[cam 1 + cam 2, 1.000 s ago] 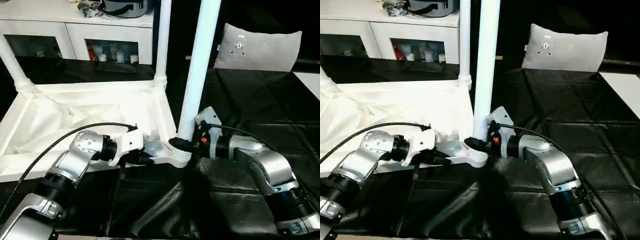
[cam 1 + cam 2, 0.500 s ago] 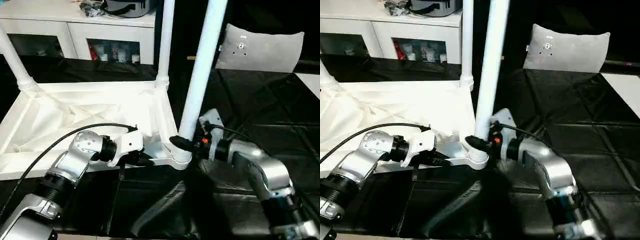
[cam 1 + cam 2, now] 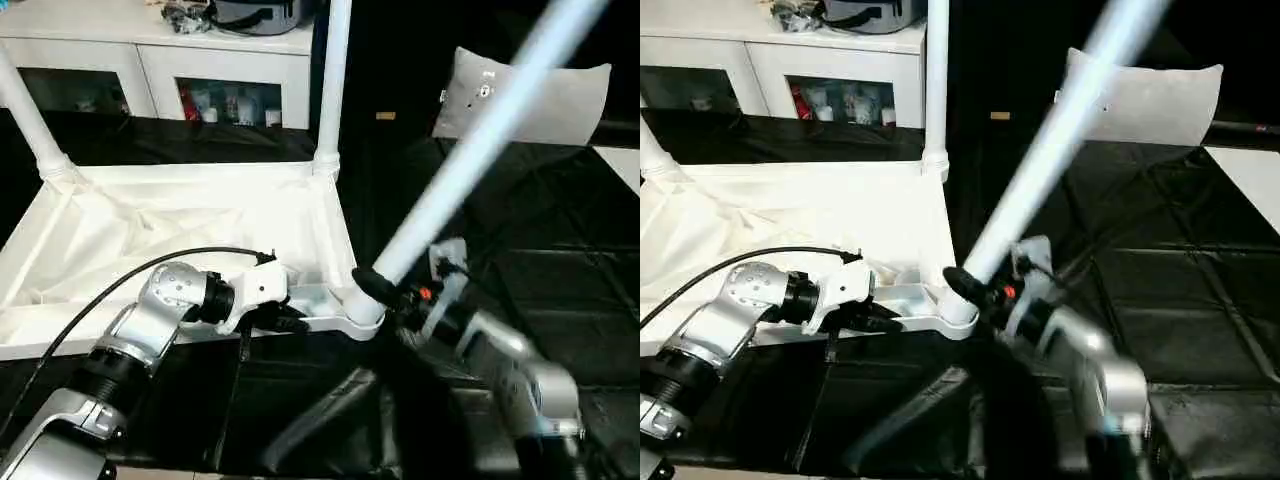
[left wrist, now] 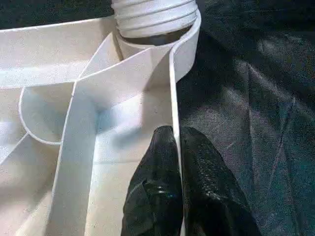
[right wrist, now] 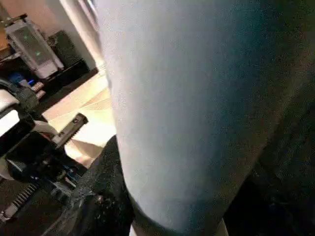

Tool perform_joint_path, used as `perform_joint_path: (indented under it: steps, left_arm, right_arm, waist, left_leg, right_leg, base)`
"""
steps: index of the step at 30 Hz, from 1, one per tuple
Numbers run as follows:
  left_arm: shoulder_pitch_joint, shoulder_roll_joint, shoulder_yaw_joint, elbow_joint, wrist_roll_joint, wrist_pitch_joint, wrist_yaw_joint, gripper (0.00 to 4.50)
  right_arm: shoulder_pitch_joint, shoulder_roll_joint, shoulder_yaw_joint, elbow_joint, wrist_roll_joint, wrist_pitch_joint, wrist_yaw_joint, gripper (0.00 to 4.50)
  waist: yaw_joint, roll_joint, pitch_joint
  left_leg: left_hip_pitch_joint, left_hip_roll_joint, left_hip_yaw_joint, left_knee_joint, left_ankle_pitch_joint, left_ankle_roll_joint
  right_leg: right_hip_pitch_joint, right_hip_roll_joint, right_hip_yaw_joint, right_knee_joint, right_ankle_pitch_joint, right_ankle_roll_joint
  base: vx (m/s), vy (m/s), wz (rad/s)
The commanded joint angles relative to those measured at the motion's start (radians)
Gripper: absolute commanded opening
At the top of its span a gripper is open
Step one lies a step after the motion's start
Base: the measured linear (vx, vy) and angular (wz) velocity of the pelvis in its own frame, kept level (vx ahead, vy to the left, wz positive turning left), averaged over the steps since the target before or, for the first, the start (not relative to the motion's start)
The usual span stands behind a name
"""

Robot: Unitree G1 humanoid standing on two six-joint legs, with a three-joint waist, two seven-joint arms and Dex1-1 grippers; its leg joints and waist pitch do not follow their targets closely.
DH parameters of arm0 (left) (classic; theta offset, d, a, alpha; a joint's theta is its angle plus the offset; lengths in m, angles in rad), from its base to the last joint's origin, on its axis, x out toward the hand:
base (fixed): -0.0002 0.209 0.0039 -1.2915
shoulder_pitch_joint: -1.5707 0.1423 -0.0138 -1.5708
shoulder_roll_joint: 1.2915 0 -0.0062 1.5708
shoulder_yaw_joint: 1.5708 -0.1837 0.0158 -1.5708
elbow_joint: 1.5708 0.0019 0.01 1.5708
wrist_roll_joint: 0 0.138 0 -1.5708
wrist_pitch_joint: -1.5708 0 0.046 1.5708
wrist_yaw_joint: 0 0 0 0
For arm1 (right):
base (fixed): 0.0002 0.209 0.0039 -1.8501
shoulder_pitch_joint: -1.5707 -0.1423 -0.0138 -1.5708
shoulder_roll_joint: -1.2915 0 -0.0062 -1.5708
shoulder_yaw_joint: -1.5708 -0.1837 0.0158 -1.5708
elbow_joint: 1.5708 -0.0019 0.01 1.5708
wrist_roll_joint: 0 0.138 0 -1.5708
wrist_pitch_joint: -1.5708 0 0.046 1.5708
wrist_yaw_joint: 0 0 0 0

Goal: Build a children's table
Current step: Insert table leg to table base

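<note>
Two hands on the upturned white plastic rectangular tabletop (image 3: 180, 230).
Left hand (image 4: 176, 147) pinched shut on its rim; right hand (image 3: 385, 290) grips the long white tapered leg (image 3: 470, 150), tilted toward two o'clock.

Tabletop (image 3: 190, 225): white plastic, lying upside down on the black cloth — its raised rim is facing up.
Back legs: two white legs (image 3: 333, 80) are standing straight up in the far corner sockets.
Near leg (image 3: 470, 150): long and white, leaning far over to the right — its bottom end is sitting at the near right corner socket (image 3: 352, 315).
</note>
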Motion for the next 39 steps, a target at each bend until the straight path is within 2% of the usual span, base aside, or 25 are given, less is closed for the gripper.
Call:
perform_joint_path:
  steps: [1,3,6,7,10,12,14,15,18,20,22,24,26,29,35,36,38,39]
  left_arm:
    - [-0.014,-0.020,0.043,-0.022,-0.029,-0.010,0.036,0.00]
    - [-0.014,-0.020,0.043,-0.021,-0.028,-0.010,0.036,0.00]
    - [-0.012,-0.016,0.040,-0.023,-0.022,-0.013,0.039,0.00]
    - [-0.011,-0.014,0.040,-0.024,-0.021,-0.013,0.037,0.00]
    - [-0.012,-0.011,0.036,-0.025,-0.016,-0.015,0.034,0.00]
    - [-0.013,-0.007,0.031,-0.025,-0.010,-0.018,0.032,0.00]
    - [-0.012,-0.002,0.027,-0.029,-0.005,-0.022,0.028,0.00]
    - [-0.012,-0.002,0.027,-0.029,-0.005,-0.022,0.028,0.00]
    - [-0.013,0.002,0.022,-0.032,0.001,-0.026,0.025,0.00]
    - [-0.018,0.010,0.014,-0.031,0.007,-0.034,0.013,0.00]
    - [-0.023,0.013,0.010,-0.029,0.011,-0.040,0.006,0.00]
    - [-0.032,0.012,0.007,-0.022,0.013,-0.046,-0.001,0.00]
    - [-0.044,0.011,0.005,-0.014,0.014,-0.051,-0.008,0.00]
    - [-0.067,0.009,-0.002,0.010,0.020,-0.070,-0.024,0.00]
    - [-0.139,-0.008,-0.003,0.093,0.031,-0.103,-0.031,0.00]
    - [-0.154,-0.010,-0.002,0.111,0.035,-0.110,-0.028,0.00]
    - [-0.184,-0.012,-0.001,0.150,0.046,-0.121,-0.020,0.00]
    - [-0.191,-0.011,0.000,0.160,0.050,-0.125,-0.016,0.00]
  right_arm:
    - [0.045,-0.011,0.041,-0.006,-0.036,-0.013,0.009,1.91]
    - [0.054,-0.016,0.054,-0.012,-0.051,-0.033,0.011,1.91]
    - [0.071,-0.045,0.102,-0.019,-0.122,-0.087,0.014,1.91]
    - [0.069,-0.058,0.118,-0.017,-0.141,-0.087,0.017,1.91]
    - [0.061,-0.073,0.132,-0.015,-0.154,-0.079,0.020,1.91]
    - [0.050,-0.089,0.148,-0.010,-0.167,-0.071,0.026,1.91]
    - [0.030,-0.128,0.190,-0.003,-0.192,-0.050,0.062,1.91]
    - [0.030,-0.128,0.190,-0.003,-0.192,-0.050,0.062,1.91]
    - [0.018,-0.157,0.223,0.007,-0.213,-0.038,0.093,1.91]
    - [-0.004,-0.197,0.278,0.028,-0.252,-0.027,0.141,1.91]
    - [-0.016,-0.215,0.304,0.040,-0.273,-0.032,0.160,1.91]
    - [-0.029,-0.228,0.324,0.047,-0.276,-0.024,0.177,1.91]
    - [-0.038,-0.240,0.344,0.052,-0.285,-0.023,0.195,1.91]
    - [-0.033,-0.256,0.366,0.041,-0.287,-0.012,0.222,1.91]
    - [-0.008,-0.260,0.385,0.008,-0.272,0.008,0.238,1.91]
    - [-0.005,-0.258,0.386,0.005,-0.273,0.009,0.236,1.91]
    - [0.000,-0.250,0.385,0.003,-0.272,0.007,0.223,1.91]
    - [0.001,-0.246,0.383,0.004,-0.272,0.006,0.214,1.91]
  waist:
    - [-0.006,0.003,-0.056]
    - [-0.007,0.004,-0.055]
    - [-0.006,0.008,-0.055]
    - [-0.006,0.011,-0.055]
    - [-0.007,0.005,-0.055]
    - [-0.006,0.006,-0.055]
    - [-0.007,0.006,-0.054]
    - [-0.007,0.006,-0.054]
    - [-0.007,0.003,-0.055]
    - [-0.008,0.003,-0.055]
    - [-0.007,0.003,-0.055]
    - [-0.007,-0.001,-0.056]
    - [-0.007,0.001,-0.056]
    - [-0.008,-0.005,-0.046]
    - [-0.007,-0.005,-0.035]
    - [-0.008,-0.001,-0.034]
    - [-0.010,-0.003,-0.035]
    - [-0.009,0.002,-0.036]
  left_leg:
    - [0.018,0.059,-0.017,-0.081,-0.229,-0.019]
    - [0.018,0.058,-0.018,-0.082,-0.232,-0.018]
    - [0.017,0.058,-0.018,-0.082,-0.237,-0.021]
    - [0.018,0.058,-0.019,-0.083,-0.239,-0.023]
    - [0.018,0.058,-0.019,-0.083,-0.237,-0.016]
    - [0.017,0.057,-0.018,-0.082,-0.237,-0.013]
    - [0.017,0.058,-0.019,-0.082,-0.239,-0.014]
    - [0.018,0.058,-0.018,-0.082,-0.240,-0.014]
    - [0.017,0.058,-0.018,-0.081,-0.233,-0.009]
    - [0.016,0.058,-0.018,-0.081,-0.225,-0.007]
    - [0.018,0.059,-0.017,-0.079,-0.225,-0.005]
    - [0.018,0.059,-0.016,-0.078,-0.219,-0.002]
    - [0.019,0.060,-0.018,-0.080,-0.221,-0.001]
    - [0.018,0.058,-0.016,-0.081,-0.240,0.004]
    - [0.025,0.062,-0.022,-0.091,-0.311,-0.014]
    - [0.024,0.062,-0.023,-0.091,-0.314,-0.016]
    - [0.024,0.063,-0.025,-0.095,-0.321,-0.020]
    - [0.026,0.063,-0.026,-0.095,-0.321,-0.022]
  right_leg:
    - [0.026,-0.088,0.051,-0.087,-0.211,-0.197]
    - [0.025,-0.088,0.051,-0.089,-0.219,-0.195]
    - [0.025,-0.088,0.052,-0.090,-0.228,-0.189]
    - [0.024,-0.086,0.052,-0.090,-0.228,-0.187]
    - [0.026,-0.085,0.052,-0.089,-0.209,-0.191]
    - [0.026,-0.087,0.052,-0.089,-0.215,-0.193]
    - [0.026,-0.086,0.052,-0.090,-0.227,-0.191]
    - [0.026,-0.085,0.052,-0.091,-0.226,-0.191]
    - [0.027,-0.087,0.053,-0.090,-0.221,-0.193]
    - [0.028,-0.085,0.051,-0.088,-0.209,-0.196]
    - [0.027,-0.085,0.052,-0.088,-0.204,-0.198]
    - [0.028,-0.087,0.053,-0.087,-0.192,-0.201]
    - [0.028,-0.086,0.052,-0.086,-0.180,-0.204]
    - [0.024,-0.085,0.054,-0.091,-0.204,-0.199]
    - [0.015,-0.089,0.055,-0.102,-0.311,-0.171]
    - [0.016,-0.089,0.056,-0.103,-0.312,-0.171]
    - [0.017,-0.088,0.054,-0.102,-0.295,-0.173]
    - [0.017,-0.089,0.054,-0.101,-0.287,-0.175]
  base:
    - [0.000,0.000,0.00]
    - [0.000,0.000,0.00]
    - [0.000,0.000,0.00]
    - [0.000,0.000,0.00]
    - [0.000,0.000,0.00]
    - [0.000,0.000,0.00]
    - [0.000,0.000,0.00]
    - [0.000,0.000,0.00]
    - [0.000,0.000,0.00]
    - [0.000,0.000,0.00]
    - [0.000,0.000,0.00]
    - [0.000,0.000,0.00]
    - [0.000,0.000,0.00]
    - [0.000,0.000,0.00]
    - [0.000,0.000,0.00]
    - [0.000,0.000,0.00]
    - [0.000,0.000,0.00]
    - [0.000,0.000,0.00]
